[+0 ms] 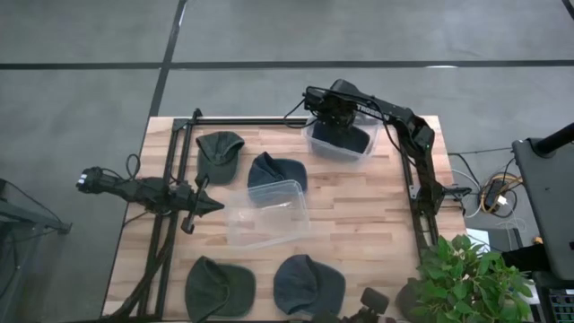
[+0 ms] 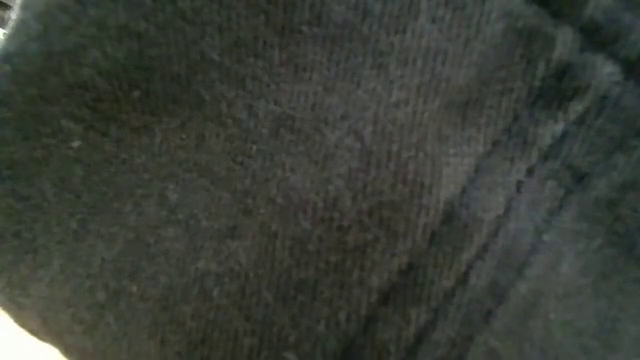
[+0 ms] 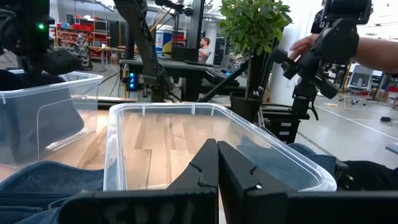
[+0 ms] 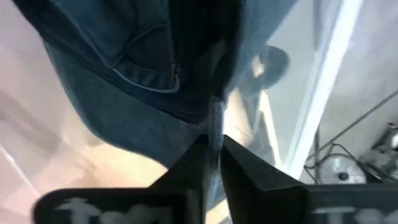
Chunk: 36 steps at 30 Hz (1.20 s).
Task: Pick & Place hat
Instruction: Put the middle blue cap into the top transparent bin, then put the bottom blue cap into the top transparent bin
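Table point(image 1: 359, 215) was wood, w/ both arms on it. Mid-table sat an empty clear bin point(image 1: 267, 213); a 2nd bin point(image 1: 339, 144) sat at approx 1 o'clock from it, near the far edge. Four loose hats lay around: green hat point(image 1: 219, 152) at 10 o'clock of the mid bin, blue hat point(image 1: 276, 170) touching that bin's far rim at 12, another green one point(image 1: 218, 287) at 7 and another blue one point(image 1: 308, 285) at 5, both by the near edge. R gripper point(image 4: 213, 152) hung over the 2nd bin, fingers pinched on a dark blue hat point(image 4: 143, 74) w/ its fabric draping into the bin. L gripper point(image 3: 217, 163) hung well above the table at 9 o'clock of the mid bin, pointed at it, fingers pressed together on nothing. Low view was blocked by dark cloth point(image 2: 300, 180). A person's hand point(image 3: 305, 45) showed beyond the table, by a plant point(image 3: 255, 25).
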Each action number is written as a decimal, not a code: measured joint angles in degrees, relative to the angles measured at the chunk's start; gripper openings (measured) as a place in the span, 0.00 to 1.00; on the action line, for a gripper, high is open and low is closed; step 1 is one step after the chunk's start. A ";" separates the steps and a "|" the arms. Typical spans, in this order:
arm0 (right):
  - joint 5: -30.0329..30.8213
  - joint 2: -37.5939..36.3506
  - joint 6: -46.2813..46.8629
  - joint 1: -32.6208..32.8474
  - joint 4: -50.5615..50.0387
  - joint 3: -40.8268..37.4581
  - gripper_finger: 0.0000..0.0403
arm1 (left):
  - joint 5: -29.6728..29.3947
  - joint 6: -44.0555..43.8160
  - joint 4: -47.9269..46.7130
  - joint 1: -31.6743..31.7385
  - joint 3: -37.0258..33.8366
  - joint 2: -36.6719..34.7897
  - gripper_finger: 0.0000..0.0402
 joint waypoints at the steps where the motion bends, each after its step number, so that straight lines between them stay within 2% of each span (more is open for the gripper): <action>1: 0.65 -0.32 -0.01 0.00 0.02 0.00 0.13 | 0.00 -0.02 0.00 0.01 0.00 0.01 0.00; 10: 3.71 -3.37 0.06 0.17 0.02 0.24 0.47 | 0.00 -0.02 0.00 -0.01 -0.01 0.01 0.00; 14: 4.17 -6.31 0.05 0.68 0.04 0.24 0.54 | 0.00 -0.02 0.00 0.01 0.00 0.00 0.00; 19: 2.76 -11.68 1.82 2.91 0.04 0.24 0.57 | 0.00 -0.01 0.00 0.00 -0.01 0.01 0.00; 24: -5.13 -17.20 4.34 7.44 0.02 0.24 0.56 | 0.00 0.00 0.00 0.00 -0.01 0.01 0.00; 28: -15.70 -19.97 6.90 11.57 0.02 0.24 0.56 | 0.00 0.00 0.00 -0.01 -0.01 0.00 0.00; 33: -28.83 -20.69 11.99 16.89 0.10 -0.44 0.56 | 0.00 -0.01 0.00 0.00 -0.01 0.00 0.00; 36: -33.56 -20.11 13.75 20.72 0.03 -1.65 0.56 | 0.00 0.00 0.00 -0.01 -0.01 0.00 0.00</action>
